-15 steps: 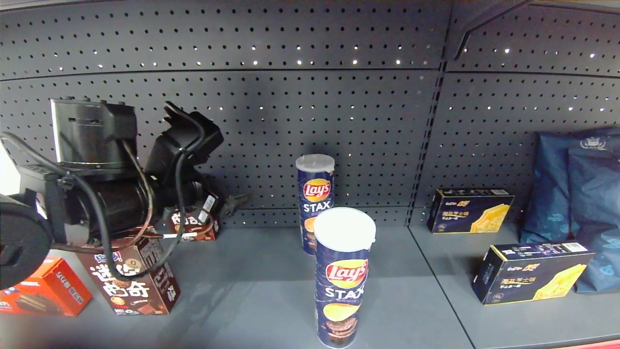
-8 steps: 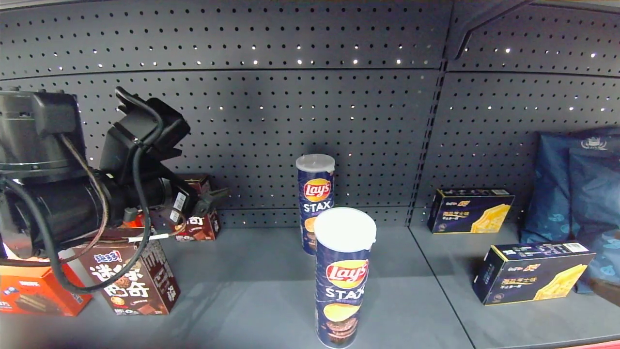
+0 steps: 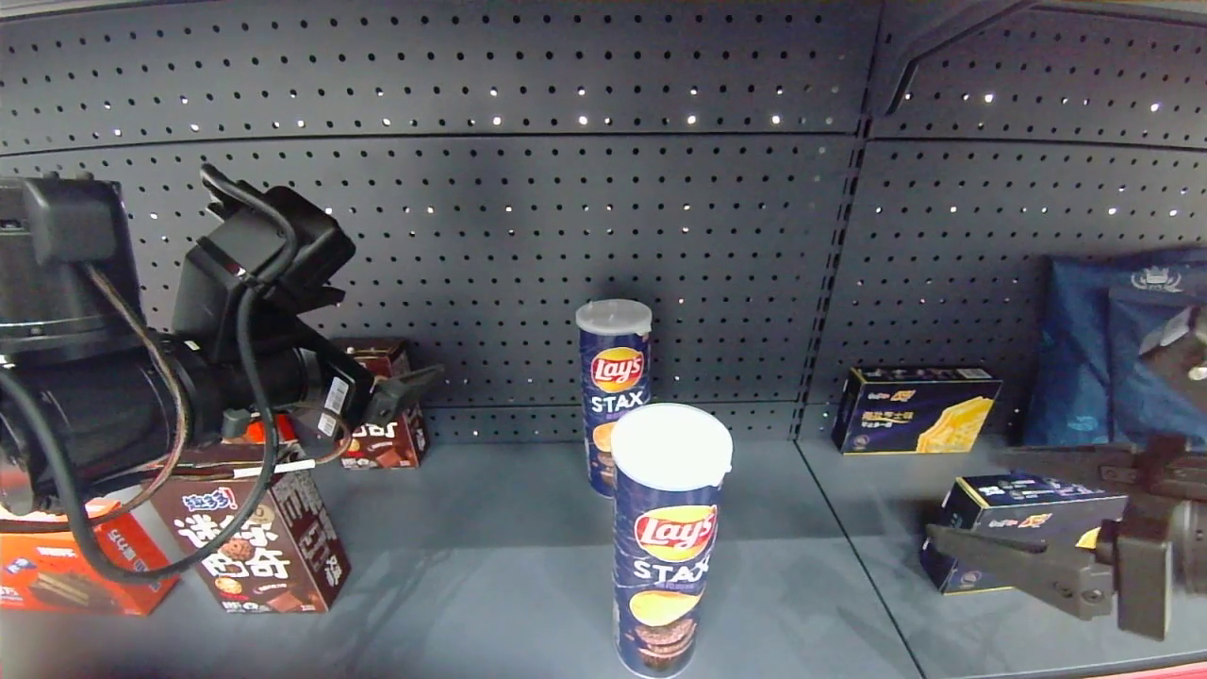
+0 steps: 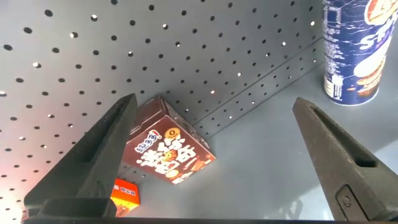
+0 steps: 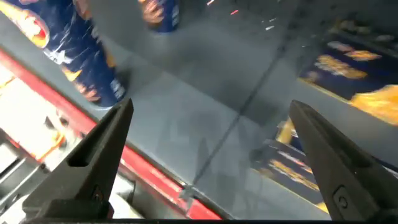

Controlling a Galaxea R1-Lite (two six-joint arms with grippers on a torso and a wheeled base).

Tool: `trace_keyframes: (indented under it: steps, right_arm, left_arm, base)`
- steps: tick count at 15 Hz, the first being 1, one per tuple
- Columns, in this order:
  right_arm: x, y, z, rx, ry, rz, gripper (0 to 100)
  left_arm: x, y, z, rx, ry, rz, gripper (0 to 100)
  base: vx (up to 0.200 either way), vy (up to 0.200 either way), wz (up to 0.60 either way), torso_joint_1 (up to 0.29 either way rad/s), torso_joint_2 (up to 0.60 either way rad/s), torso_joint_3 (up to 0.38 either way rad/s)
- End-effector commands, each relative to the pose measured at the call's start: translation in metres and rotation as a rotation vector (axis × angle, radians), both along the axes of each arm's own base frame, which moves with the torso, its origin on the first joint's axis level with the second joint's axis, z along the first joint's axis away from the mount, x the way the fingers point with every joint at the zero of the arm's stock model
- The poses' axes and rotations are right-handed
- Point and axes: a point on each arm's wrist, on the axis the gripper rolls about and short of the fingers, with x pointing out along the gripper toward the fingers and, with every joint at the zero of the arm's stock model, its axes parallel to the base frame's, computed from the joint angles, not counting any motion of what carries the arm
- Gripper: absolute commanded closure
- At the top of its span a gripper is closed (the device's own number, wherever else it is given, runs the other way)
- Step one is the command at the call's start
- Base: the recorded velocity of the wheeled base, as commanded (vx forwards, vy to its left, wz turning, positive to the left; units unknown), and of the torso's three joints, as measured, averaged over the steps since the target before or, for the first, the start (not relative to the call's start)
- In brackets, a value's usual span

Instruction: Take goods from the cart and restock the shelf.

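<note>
My left gripper (image 4: 214, 104), jaws spread wide, brown box (image 4: 168, 149) beyond its fingertips; right gripper (image 5: 211, 106), likewise agape, navy box (image 5: 297, 169) nearby.

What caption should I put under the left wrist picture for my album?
Open left gripper facing a brown snack box by the pegboard, a chip can standing nearby.

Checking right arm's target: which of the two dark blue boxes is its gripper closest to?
The front box, overlapped by the right gripper in the head view; the other box stands back against the pegboard.
</note>
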Motion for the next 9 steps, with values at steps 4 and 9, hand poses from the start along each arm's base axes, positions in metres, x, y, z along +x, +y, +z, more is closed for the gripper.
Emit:
trace_keyframes:
  steps: [4,9]
  right_arm:
    - [0.023,0.052,-0.013,-0.079,0.086,0.119,0]
    - [0.035,0.079,-0.034,-0.138,0.168,0.144,0]
  left_arm:
    - [0.001,0.000,0.005,-0.031,-0.029,0.009,0]
    - [0.002,0.000,-0.003,-0.045,-0.033,0.009,0]
  base:
    - [0.000,0.000,0.00,0.000,0.00,0.000]
    - [0.000,0.000,0.00,0.000,0.00,0.000]
